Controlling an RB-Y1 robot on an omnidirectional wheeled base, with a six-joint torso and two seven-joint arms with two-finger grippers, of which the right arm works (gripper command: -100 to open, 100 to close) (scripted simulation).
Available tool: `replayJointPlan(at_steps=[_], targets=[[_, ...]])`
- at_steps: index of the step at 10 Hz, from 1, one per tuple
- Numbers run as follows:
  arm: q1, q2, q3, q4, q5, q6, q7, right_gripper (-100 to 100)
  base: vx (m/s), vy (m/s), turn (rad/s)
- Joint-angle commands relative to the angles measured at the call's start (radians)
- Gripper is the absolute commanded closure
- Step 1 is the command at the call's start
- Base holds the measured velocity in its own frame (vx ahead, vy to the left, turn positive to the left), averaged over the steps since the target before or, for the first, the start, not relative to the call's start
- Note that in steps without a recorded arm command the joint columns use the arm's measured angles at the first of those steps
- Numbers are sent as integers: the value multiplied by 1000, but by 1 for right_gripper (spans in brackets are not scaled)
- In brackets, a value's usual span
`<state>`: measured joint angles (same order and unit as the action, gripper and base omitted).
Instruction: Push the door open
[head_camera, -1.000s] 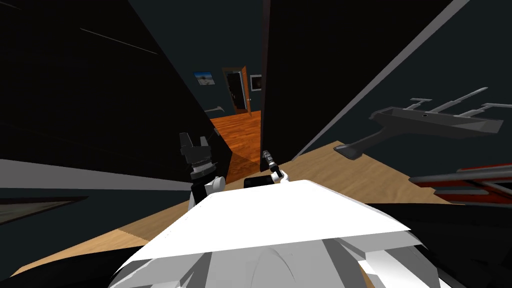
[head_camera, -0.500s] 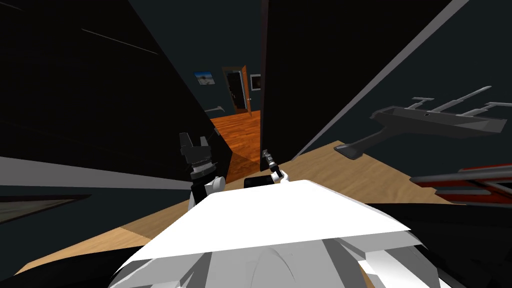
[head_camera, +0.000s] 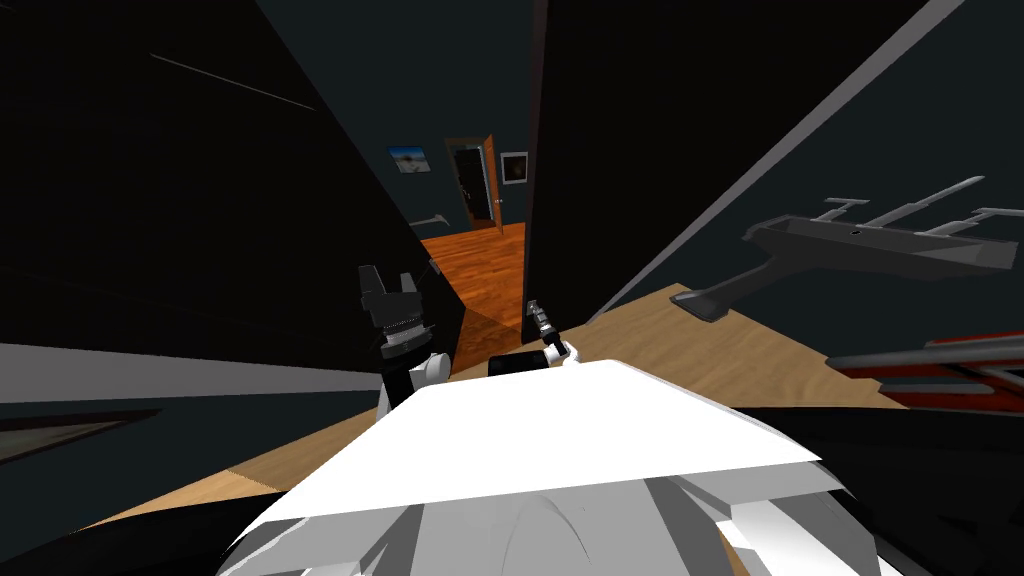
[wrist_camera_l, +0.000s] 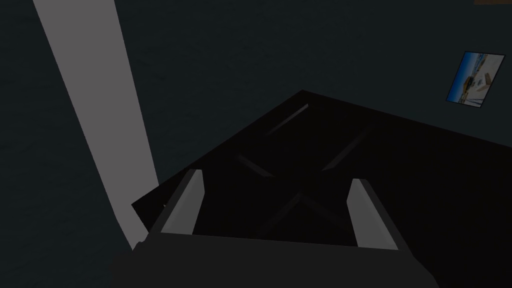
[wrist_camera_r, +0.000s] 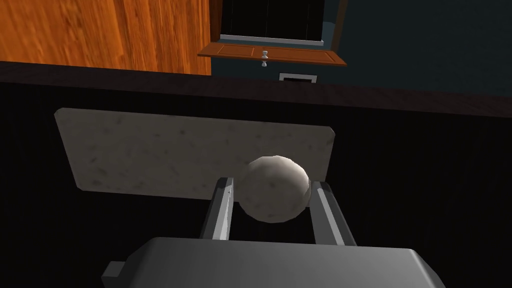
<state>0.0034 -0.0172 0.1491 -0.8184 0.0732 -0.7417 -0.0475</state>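
The dark door (head_camera: 640, 150) stands ajar straight ahead, its edge next to a narrow gap. On it, a round grey knob (wrist_camera_r: 272, 187) sticks out from a pale speckled plate (wrist_camera_r: 165, 155). My right gripper (wrist_camera_r: 272, 212) is at the door's edge (head_camera: 535, 308) in the head view, and its two fingers (wrist_camera_r: 220, 210) press the knob's sides, shut on it. My left gripper (head_camera: 385, 285) is raised beside the other dark door leaf left of the gap. In the left wrist view the left gripper (wrist_camera_l: 277, 212) stands open with nothing between its fingers.
Through the gap lies an orange wood floor (head_camera: 485, 265), with a far orange-framed doorway (head_camera: 475, 180) and a small picture (head_camera: 409, 159) on the wall. A grey pedestal sink (head_camera: 870, 245) stands to the right on the light wood floor (head_camera: 720, 350). A red object (head_camera: 950, 365) is at the right edge.
The whole head view has shifted slightly, so I have moved a little. The door's edge now sits a bit further right, showing more of the far wall behind it.
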Motion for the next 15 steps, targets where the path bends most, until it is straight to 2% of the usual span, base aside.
replayJointPlan(at_steps=[1, 4, 5, 6, 9, 12, 14, 15], targets=[[-14, -14, -19, 7, -8, -7, 2, 100, 158, 60, -27], [-19, -30, -52, 11, -24, -8, 13, 100, 188, 55, -54], [-19, -30, -52, 11, -24, -8, 13, 100, 133, 47, -71], [-7, -30, -45, -8, -22, 5, 13, -100, -66, 62, -59], [0, -26, -45, -17, -26, 4, 11, -100, -211, 53, -46], [10, 2, -45, -28, -31, 3, 8, -100, -220, 30, -52], [-2, -19, -51, -6, -33, -9, 11, -100, -3, 19, 13], [-2, -21, -52, -5, -33, -10, 12, -100, 184, 14, 15]])
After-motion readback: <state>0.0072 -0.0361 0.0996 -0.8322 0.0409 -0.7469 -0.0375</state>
